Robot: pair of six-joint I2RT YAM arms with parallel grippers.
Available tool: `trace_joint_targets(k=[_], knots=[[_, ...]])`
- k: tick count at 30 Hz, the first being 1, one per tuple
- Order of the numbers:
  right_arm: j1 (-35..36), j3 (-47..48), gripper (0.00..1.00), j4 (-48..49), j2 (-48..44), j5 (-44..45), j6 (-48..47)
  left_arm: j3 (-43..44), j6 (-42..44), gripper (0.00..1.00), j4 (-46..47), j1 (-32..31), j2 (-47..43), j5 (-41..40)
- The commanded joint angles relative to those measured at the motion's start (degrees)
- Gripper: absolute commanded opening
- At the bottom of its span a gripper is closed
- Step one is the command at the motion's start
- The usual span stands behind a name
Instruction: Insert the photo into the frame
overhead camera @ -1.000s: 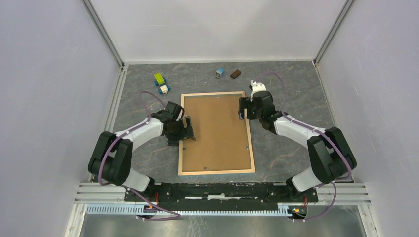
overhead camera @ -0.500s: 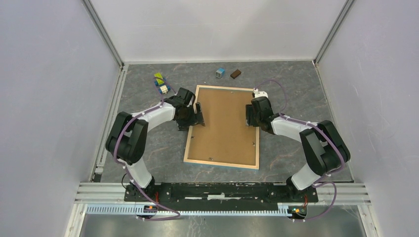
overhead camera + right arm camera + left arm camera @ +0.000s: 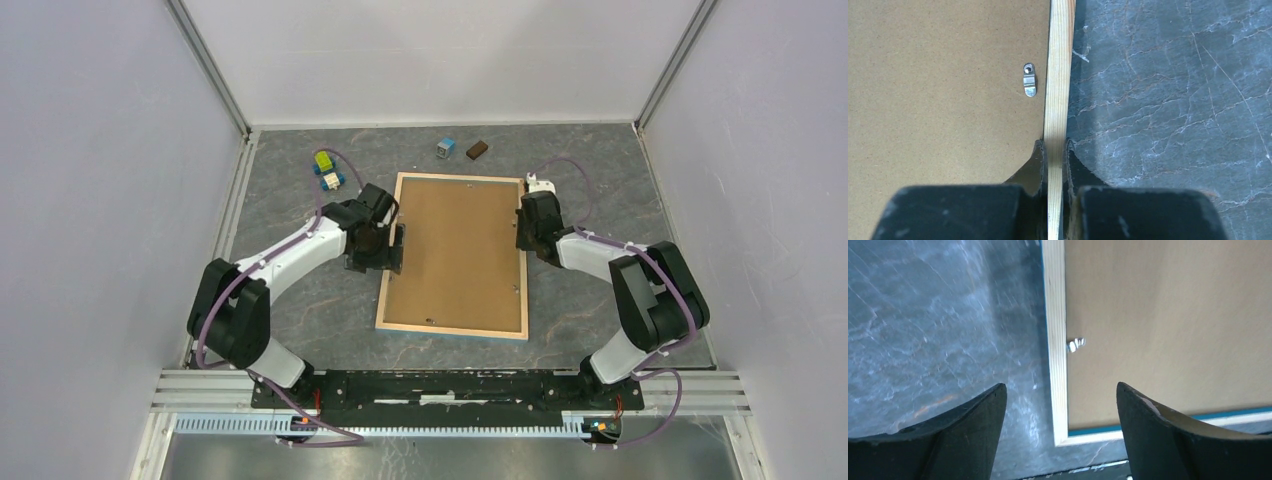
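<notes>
Hold tight with the right claw (image 3: 1054, 150), pinched on the right rim of the frame (image 3: 1058, 100) lying back-up mid-table (image 3: 320, 310), then squeeze the wide-open left claw (image 3: 1060, 395) on the left rim.

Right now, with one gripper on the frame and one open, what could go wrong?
1. Right gripper pinches only the thin right rail of the frame; lifting from that one side may twist it or let it slip.
2. Left gripper stands open astride the left rail; the metal tab sits close ahead and could snag as it closes.
</notes>
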Motion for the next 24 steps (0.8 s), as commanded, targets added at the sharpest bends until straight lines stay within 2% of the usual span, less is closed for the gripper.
trace_joint_targets(k=[1, 3, 5, 7, 11, 17, 24], knots=[[-0.96, -0.74, 0.00, -1.40, 2.28, -0.87, -2.65, -1.79, 4.89, 0.84, -5.71, -3.63, -1.60, -5.78], [-1.16, -0.74, 0.00, -1.39, 2.69, -1.61, -3.09, -1.75, 4.80, 0.84, -5.80, -4.66, -0.34, -8.02], [-1.53, -0.50, 0.00, -1.40, 3.31, -2.22, -3.33, -1.11, 4.46, 0.88, -6.15, -5.72, 1.42, -9.52], [-1.74, -0.39, 0.00, -1.40, 3.71, -2.94, -3.37, -0.23, 3.39, 0.87, -6.38, -7.19, 3.00, -10.81], [-1.95, -0.52, 0.00, -0.30, 4.06, -4.51, -3.64, 0.98, 1.42, 0.75, -5.47, -8.76, 5.56, -13.93], [-2.04, -0.47, 0.00, 0.40, 3.92, -5.07, -4.36, 0.18, -1.79, 0.73, -0.60, -9.27, 8.28, -14.20], [-2.20, -0.64, 0.00, 0.93, 3.95, -6.26, -4.42, -0.35, -5.42, 0.57, 2.40, -9.41, 10.01, -18.08]])
